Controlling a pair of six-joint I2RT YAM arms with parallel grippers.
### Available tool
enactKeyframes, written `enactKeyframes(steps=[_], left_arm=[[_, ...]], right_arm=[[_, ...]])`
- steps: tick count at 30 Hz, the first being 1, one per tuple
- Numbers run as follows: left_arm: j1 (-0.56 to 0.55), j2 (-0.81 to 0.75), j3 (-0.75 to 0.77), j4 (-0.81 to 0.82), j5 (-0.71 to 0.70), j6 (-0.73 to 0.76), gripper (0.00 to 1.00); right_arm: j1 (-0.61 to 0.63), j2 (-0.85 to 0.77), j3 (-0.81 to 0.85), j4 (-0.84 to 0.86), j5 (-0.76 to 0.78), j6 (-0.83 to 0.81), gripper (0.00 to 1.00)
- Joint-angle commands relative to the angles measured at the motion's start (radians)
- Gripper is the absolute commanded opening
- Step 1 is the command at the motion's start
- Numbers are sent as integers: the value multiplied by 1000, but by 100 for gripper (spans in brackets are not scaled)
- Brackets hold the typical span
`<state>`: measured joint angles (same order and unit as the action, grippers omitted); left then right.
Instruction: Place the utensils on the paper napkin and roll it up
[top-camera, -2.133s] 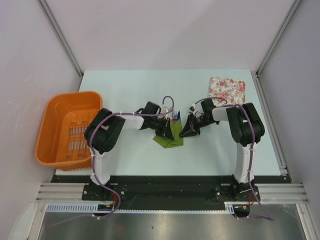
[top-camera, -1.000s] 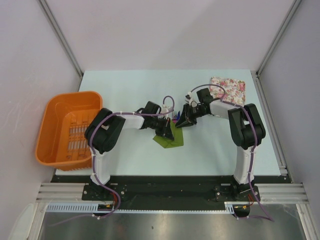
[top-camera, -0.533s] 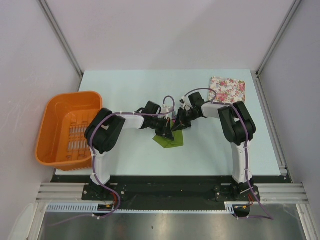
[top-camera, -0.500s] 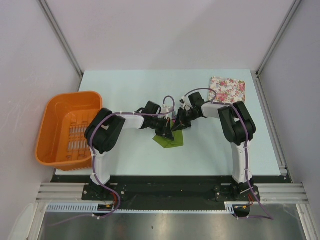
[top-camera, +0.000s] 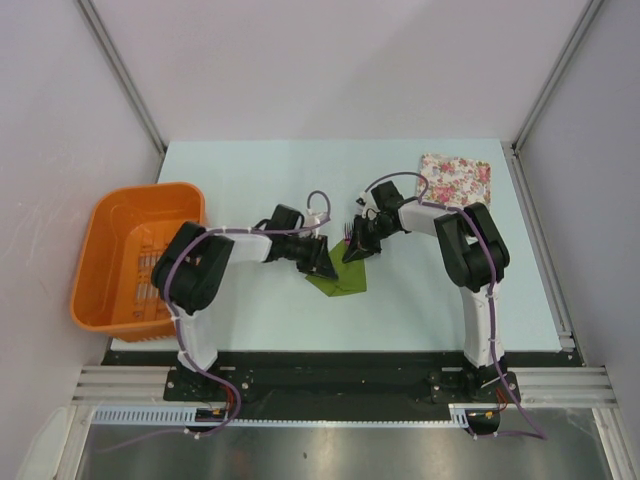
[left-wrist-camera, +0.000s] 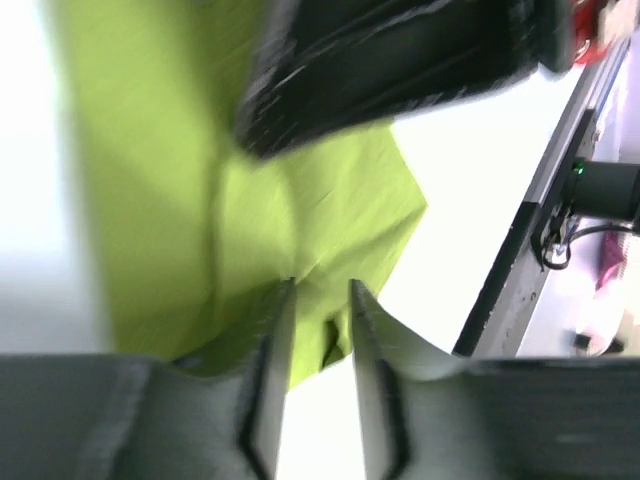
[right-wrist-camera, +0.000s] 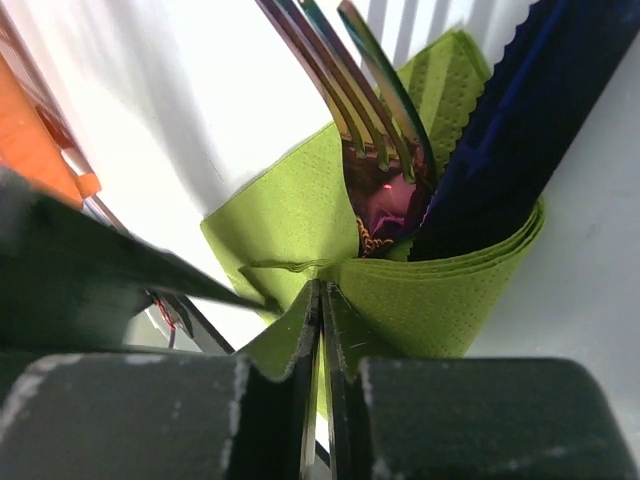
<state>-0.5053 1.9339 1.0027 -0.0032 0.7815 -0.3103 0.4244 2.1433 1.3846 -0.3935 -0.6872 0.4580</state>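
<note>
As both arms meet near the middle of the bench (top-camera: 250, 170), the right end effector (right-wrist-camera: 320, 300) is clenched on a fold of the green napkin (right-wrist-camera: 290, 220), its fingers (right-wrist-camera: 400, 400) pressed together with only a hairline seam between them. The napkin curls around the utensils (right-wrist-camera: 400, 190). A fork (right-wrist-camera: 345, 95) with iridescent tines and a dark blue knife (right-wrist-camera: 510, 140) with a serrated edge stick out of the wrap toward the far edge. The left end effector (left-wrist-camera: 318, 300) is released, its fingers (left-wrist-camera: 270, 380) standing a little apart at the napkin's creased edge, with pale bench showing in the gap. Seen from above, the two end effectors sit just beside each other over the napkin's far side, while its near corner lies flat and uncovered. An orange basket (top-camera: 140, 255) sits at the left edge of the bench. A floral pad (top-camera: 456, 180) lies at the far right corner, well apart from the napkin.
</note>
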Motion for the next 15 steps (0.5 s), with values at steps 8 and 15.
enactKeyframes(steps=[8, 15], left_arm=[[194, -216, -161, -113, -90, -44, 74], [185, -115, -185, -43, -111, -84, 73]], right_arm=[[24, 70, 1, 10, 181, -48, 7], [25, 76, 1, 13, 192, -50, 7]])
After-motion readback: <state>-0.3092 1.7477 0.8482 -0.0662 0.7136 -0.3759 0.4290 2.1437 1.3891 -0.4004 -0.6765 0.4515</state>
